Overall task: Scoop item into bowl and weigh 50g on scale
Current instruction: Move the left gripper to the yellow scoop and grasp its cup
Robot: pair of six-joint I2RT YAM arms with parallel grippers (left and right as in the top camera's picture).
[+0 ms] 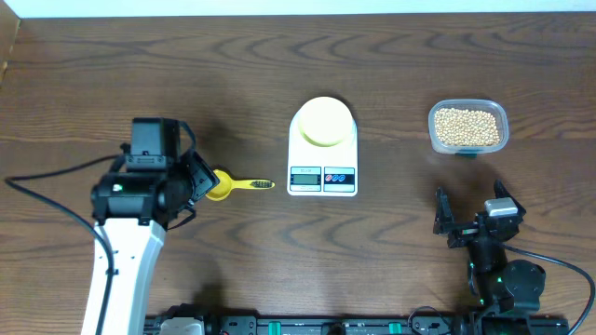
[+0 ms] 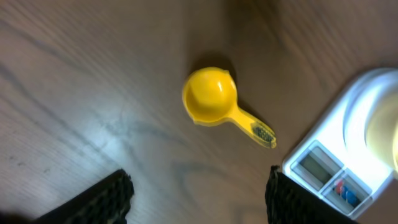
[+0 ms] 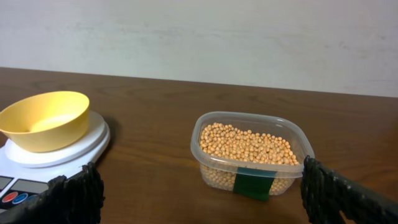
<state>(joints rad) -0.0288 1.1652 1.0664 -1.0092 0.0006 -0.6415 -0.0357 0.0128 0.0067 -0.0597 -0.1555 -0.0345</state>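
Left tool (image 1: 200, 181) stood wide over bright yellow plastic scoop (image 1: 228, 184) on brown wooden desk (image 1: 93, 74). Centre: pale-yellow round bowl (image 1: 323, 121) sat on white rectangular digital scale (image 1: 322, 177). Right: tan round beans (image 1: 466, 126) lay in clear plastic tub (image 1: 434, 130); its green label (image 3: 254, 184) showed clearly only from right wrist. Right tool (image 1: 473, 212) gaped wide.

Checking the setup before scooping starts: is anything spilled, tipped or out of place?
Nothing stands out. The beans are all inside the clear tub, the bowl sits upright and empty on the scale, and the yellow scoop lies on the table.
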